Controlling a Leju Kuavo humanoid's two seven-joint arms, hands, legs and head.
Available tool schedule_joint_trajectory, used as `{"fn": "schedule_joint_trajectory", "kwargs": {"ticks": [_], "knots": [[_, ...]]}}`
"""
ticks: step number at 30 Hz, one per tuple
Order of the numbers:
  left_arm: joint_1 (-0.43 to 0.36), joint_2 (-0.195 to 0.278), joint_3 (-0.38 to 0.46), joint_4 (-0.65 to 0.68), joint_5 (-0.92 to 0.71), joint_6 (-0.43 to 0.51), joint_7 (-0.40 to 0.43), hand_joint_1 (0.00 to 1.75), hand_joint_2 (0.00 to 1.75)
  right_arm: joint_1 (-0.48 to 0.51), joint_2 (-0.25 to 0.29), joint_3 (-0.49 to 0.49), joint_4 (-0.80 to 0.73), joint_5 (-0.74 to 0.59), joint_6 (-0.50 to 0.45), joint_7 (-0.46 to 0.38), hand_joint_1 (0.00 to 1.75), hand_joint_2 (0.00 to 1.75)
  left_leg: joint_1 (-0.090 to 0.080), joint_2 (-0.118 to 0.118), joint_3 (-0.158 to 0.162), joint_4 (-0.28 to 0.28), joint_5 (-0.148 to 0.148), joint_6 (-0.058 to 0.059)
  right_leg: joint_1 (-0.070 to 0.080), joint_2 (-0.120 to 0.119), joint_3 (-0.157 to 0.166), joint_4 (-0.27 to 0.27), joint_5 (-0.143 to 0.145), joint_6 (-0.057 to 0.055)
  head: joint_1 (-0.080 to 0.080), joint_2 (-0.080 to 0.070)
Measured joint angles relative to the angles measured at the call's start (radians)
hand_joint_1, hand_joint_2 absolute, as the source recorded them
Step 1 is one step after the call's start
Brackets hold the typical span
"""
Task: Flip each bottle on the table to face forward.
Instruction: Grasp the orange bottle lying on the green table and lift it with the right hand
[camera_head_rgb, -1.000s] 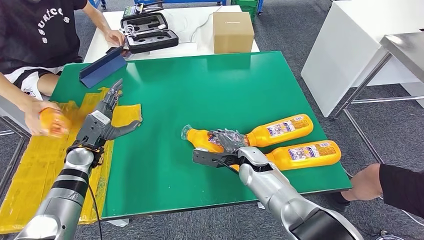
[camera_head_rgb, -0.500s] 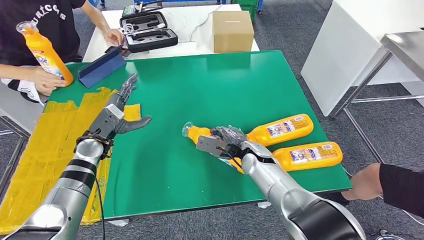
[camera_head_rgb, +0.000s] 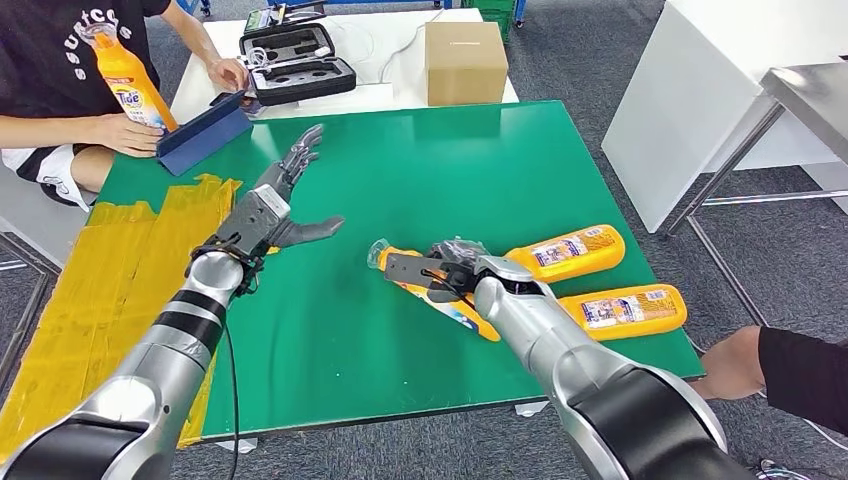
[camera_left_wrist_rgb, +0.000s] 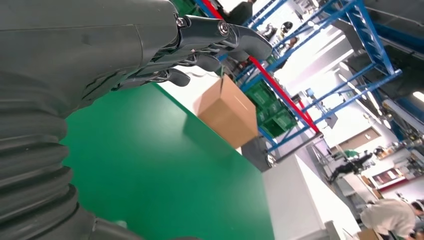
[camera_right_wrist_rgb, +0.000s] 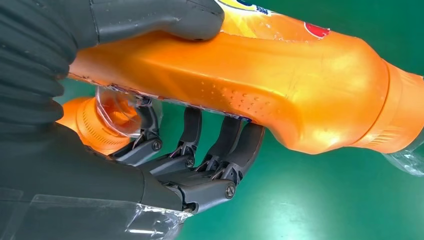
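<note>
Gripping an orange bottle (camera_head_rgb: 440, 293) in the right robot hand (camera_head_rgb: 452, 272), now angled off the green table (camera_head_rgb: 420, 170), mid-flip; spreading the empty left robot hand (camera_head_rgb: 268, 215), now farther forward.

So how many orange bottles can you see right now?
4. One bottle in the right hand at, two lying on the table's right side, one held upright by a person at the far left corner.

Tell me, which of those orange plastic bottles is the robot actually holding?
The orange plastic bottle nearest the table's middle, gripped by the right hand. The two other orange bottles lie untouched beside it.
</note>
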Motion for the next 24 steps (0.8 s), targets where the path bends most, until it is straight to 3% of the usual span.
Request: {"fn": "schedule_joint_trajectory", "kwargs": {"ticks": [10, 12, 15, 16, 18, 24], "knots": [[-0.033, -0.033, -0.031, 0.047, 0.013, -0.001, -0.004, 0.0, 1.75, -0.017, 0.03, 0.026, 0.016, 0.049, 0.036, 0.047, 1.44, 1.75, 0.0, 0.0, 0.0, 0.0, 0.0, 0.0, 0.0, 0.0, 0.0, 0.0, 0.0, 0.0, 0.0, 0.0], [-0.037, -0.037, -0.033, 0.052, 0.014, -0.001, -0.004, 0.0, 1.75, -0.019, 0.032, 0.03, 0.017, 0.05, 0.036, 0.05, 1.17, 1.75, 0.0, 0.0, 0.0, 0.0, 0.0, 0.0, 0.0, 0.0, 0.0, 0.0, 0.0, 0.0, 0.0, 0.0], [-0.039, -0.039, -0.036, 0.057, 0.015, 0.0, -0.004, 0.0, 1.75, -0.02, 0.035, 0.036, 0.019, 0.056, 0.039, 0.053, 0.34, 1.75, 0.0, 0.0, 0.0, 0.0, 0.0, 0.0, 0.0, 0.0, 0.0, 0.0, 0.0, 0.0, 0.0, 0.0], [-0.039, -0.04, -0.037, 0.059, 0.016, 0.0, -0.005, 0.0, 1.75, -0.021, 0.037, 0.038, 0.019, 0.06, 0.043, 0.055, 0.15, 1.75, 0.0, 0.0, 0.001, 0.0, 0.0, 0.0, 0.0, 0.001, 0.0, 0.0, 0.0, 0.0, 0.0, 0.0], [-0.039, -0.043, -0.039, 0.062, 0.019, 0.001, -0.006, 0.0, 1.75, -0.023, 0.04, 0.045, 0.021, 0.072, 0.053, 0.059, 0.0, 1.75, 0.0, 0.0, 0.001, 0.0, 0.0, 0.0, 0.0, 0.001, 0.001, 0.0, 0.0, 0.0, 0.0, 0.0], [-0.041, -0.052, -0.049, 0.074, 0.027, 0.002, -0.01, 0.0, 1.75, -0.009, 0.053, 0.067, 0.035, 0.109, 0.098, 0.093, 0.0, 1.75, 0.0, -0.001, 0.0, 0.0, 0.0, 0.0, 0.0, 0.0, 0.001, 0.0, -0.001, 0.0, 0.0, 0.0]]}}
